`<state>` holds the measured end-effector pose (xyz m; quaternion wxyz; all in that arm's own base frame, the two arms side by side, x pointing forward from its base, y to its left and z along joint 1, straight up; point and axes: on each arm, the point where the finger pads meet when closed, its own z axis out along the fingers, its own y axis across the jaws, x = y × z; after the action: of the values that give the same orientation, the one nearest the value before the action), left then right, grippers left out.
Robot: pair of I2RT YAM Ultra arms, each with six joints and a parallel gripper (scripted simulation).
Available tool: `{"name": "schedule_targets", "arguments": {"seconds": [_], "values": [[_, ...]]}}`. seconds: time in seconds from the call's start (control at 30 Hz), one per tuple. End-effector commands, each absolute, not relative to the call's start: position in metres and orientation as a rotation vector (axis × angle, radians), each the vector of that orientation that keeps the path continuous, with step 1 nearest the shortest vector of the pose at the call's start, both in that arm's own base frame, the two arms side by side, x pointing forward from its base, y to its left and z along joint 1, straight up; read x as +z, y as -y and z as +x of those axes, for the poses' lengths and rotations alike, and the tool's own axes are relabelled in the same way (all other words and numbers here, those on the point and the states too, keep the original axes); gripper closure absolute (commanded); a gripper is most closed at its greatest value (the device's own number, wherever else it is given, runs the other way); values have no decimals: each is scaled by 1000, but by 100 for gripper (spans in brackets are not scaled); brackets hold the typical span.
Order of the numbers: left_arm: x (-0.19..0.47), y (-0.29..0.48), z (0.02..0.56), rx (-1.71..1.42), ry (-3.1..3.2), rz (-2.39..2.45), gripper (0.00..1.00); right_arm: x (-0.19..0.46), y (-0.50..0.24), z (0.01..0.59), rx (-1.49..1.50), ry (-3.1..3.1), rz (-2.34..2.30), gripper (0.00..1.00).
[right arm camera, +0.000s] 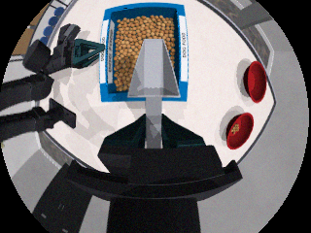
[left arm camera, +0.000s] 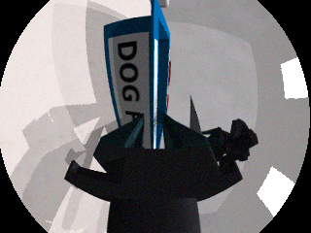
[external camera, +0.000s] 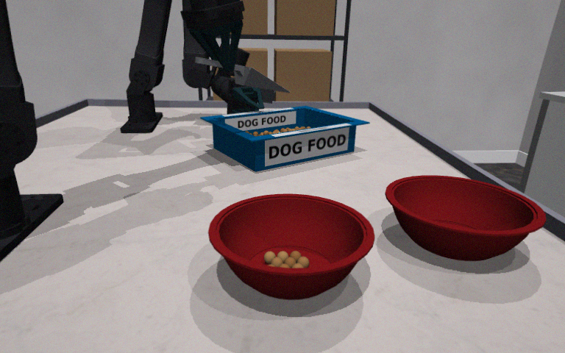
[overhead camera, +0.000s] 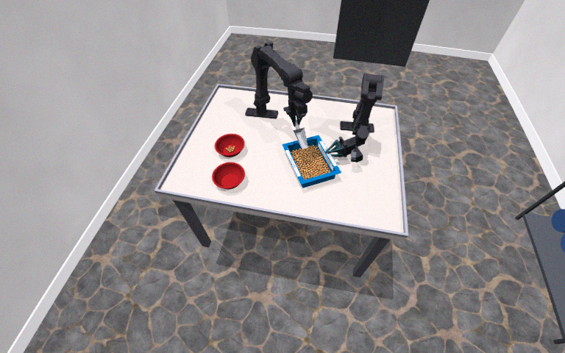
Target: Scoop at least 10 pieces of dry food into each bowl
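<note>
The blue box (overhead camera: 318,181) (external camera: 233,145) (left arm camera: 128,25) (right arm camera: 177,11) stands flat and holds many dog food pieces (overhead camera: 310,164) (right arm camera: 128,39). My right gripper (overhead camera: 296,124) (external camera: 226,73) (right arm camera: 154,117) is shut on the grey scoop's handle. The scoop's blade (overhead camera: 300,137) (external camera: 258,79) (right arm camera: 155,63) is over the box's near end in the right wrist view, raised above the rim; no food shows in it. My left gripper (overhead camera: 327,152) (left arm camera: 153,116) (right arm camera: 106,49) is narrowly open at the box's side rim, which shows between its fingers. One red bowl (overhead camera: 221,143) (external camera: 291,282) (right arm camera: 245,128) holds several pieces. The other red bowl (overhead camera: 228,175) (external camera: 466,241) (right arm camera: 256,82) is empty.
Both bowls stand side by side on the table (overhead camera: 266,183), left of the box in the top view. A raised edge (overhead camera: 287,215) runs around the table. My left arm's wrist is close beside the box, opposite the bowls. A shelf with cartons stands behind the table in the exterior view.
</note>
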<state>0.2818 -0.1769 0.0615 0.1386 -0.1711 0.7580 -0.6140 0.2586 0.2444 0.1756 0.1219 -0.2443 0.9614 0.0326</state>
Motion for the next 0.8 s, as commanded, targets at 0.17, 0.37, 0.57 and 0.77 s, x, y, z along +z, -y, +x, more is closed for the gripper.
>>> {"name": "schedule_targets", "arguments": {"seconds": [0.17,0.37,0.57,0.77], "values": [[75,181,291,-1776,-2166,-461,74,205,-255,266,160,-2706,-687,100],[77,182,290,-1771,-2175,-465,74,205,-254,267,159,-2707,-687,100],[84,184,289,-1780,-2168,-433,74,205,-254,267,159,-2706,-686,100],[89,186,290,-1790,-2171,-443,74,205,-254,267,159,-2706,-686,100]]}}
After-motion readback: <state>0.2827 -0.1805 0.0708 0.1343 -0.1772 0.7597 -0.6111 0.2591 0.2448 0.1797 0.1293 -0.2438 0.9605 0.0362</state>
